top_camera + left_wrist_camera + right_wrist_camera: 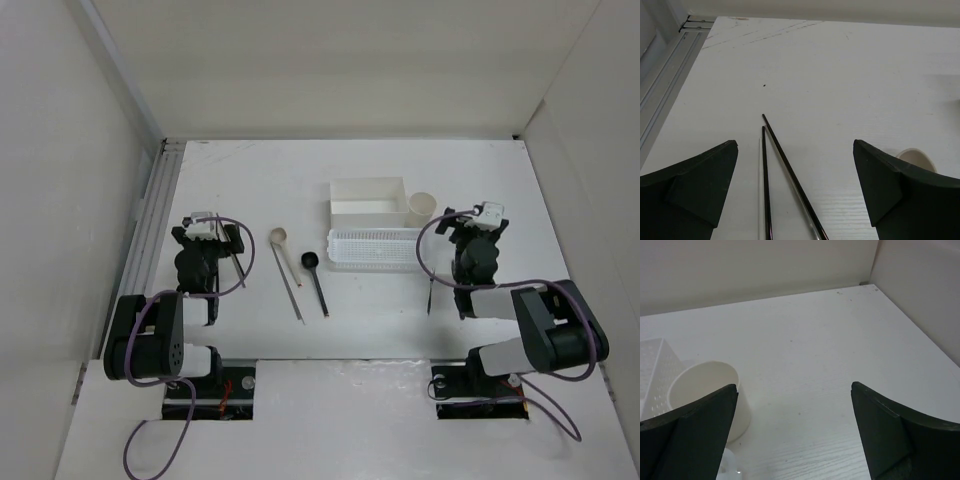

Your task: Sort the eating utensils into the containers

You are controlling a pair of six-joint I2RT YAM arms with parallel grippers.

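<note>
Well, nothing looks sorted yet: black spoon [310,260], beige spoon [279,237], chopsticks [765,175] lie left of mesh basket [375,263]; left gripper [795,145], right gripper [792,387] gape empty.

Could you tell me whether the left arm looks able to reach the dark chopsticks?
Probably yes: the left gripper is open, and the dark chopsticks lie uncovered on the table directly ahead of it.

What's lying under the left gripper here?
Two thin dark chopsticks lie on the table beneath the open left gripper; their near ends run out of view.
</note>
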